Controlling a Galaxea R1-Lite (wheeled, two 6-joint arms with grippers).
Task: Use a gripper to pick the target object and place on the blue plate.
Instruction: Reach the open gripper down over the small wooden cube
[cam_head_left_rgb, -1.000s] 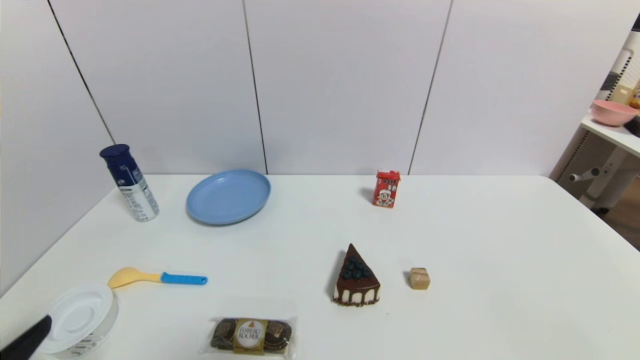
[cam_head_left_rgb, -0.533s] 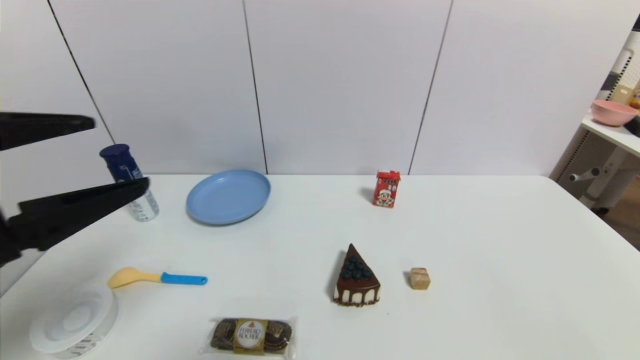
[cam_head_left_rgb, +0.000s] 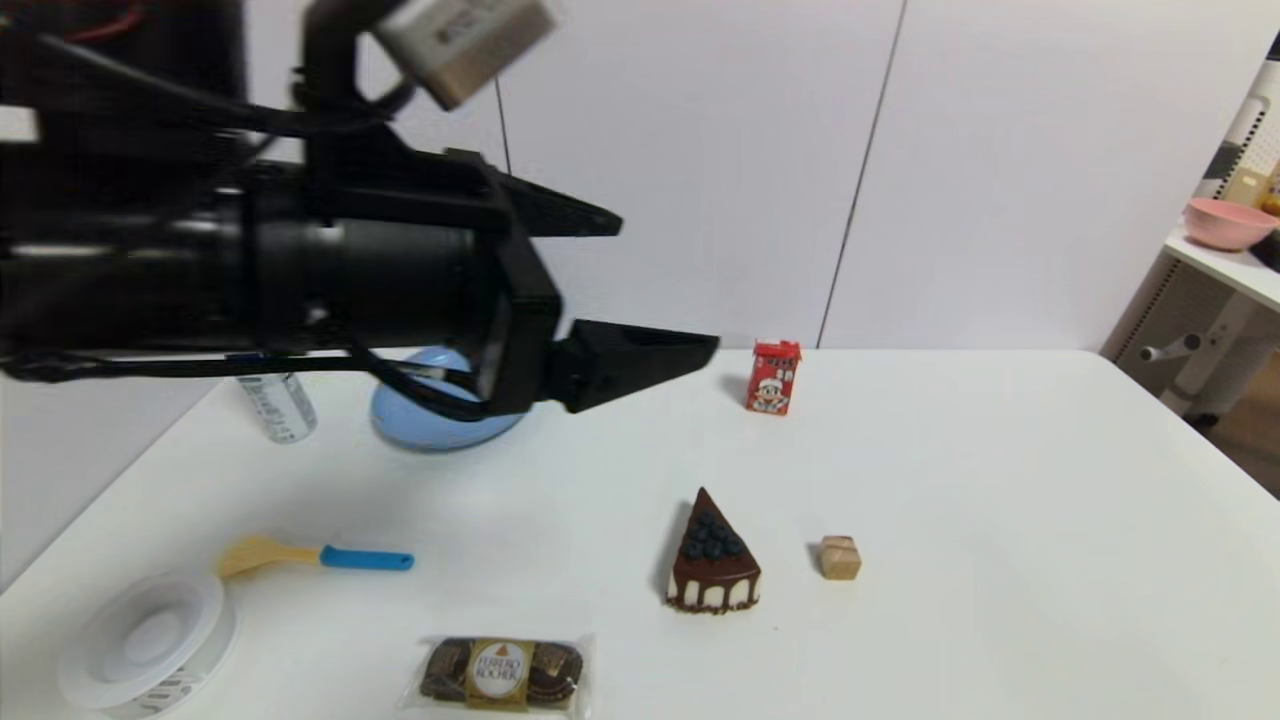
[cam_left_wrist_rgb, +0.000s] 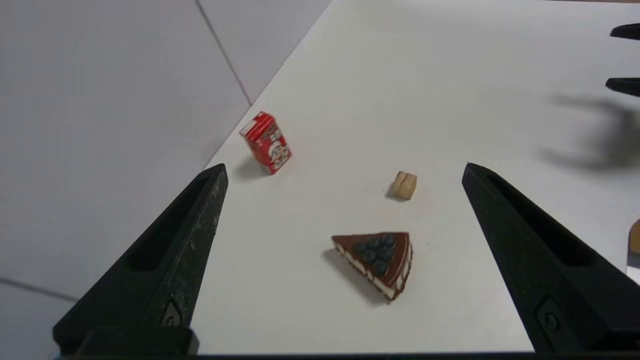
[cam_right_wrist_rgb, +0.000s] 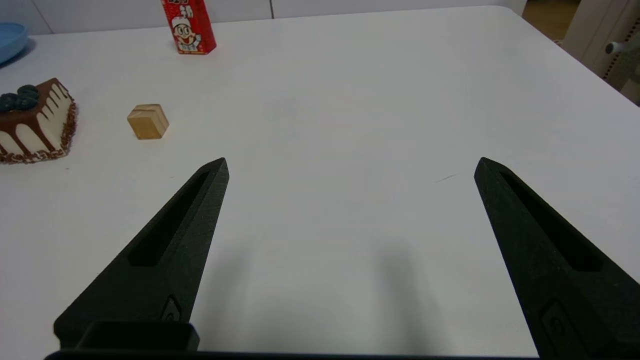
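As its fingers spread wide, the left gripper (cam_head_left_rgb: 669, 284) hovers over the table (cam_head_left_rgb: 960, 480).

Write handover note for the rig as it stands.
Left gripper: open, empty, above the table, partly blocking the head view of the blue plate.
Right gripper: open, empty, over bare table, idle.
Wooden cube: on the table beside the cake slice.
Done: no pick or place.
Left: grasp cube, set it on plate.

Wooden cube (cam_head_left_rgb: 840, 558) beside cake slice (cam_head_left_rgb: 713, 565)
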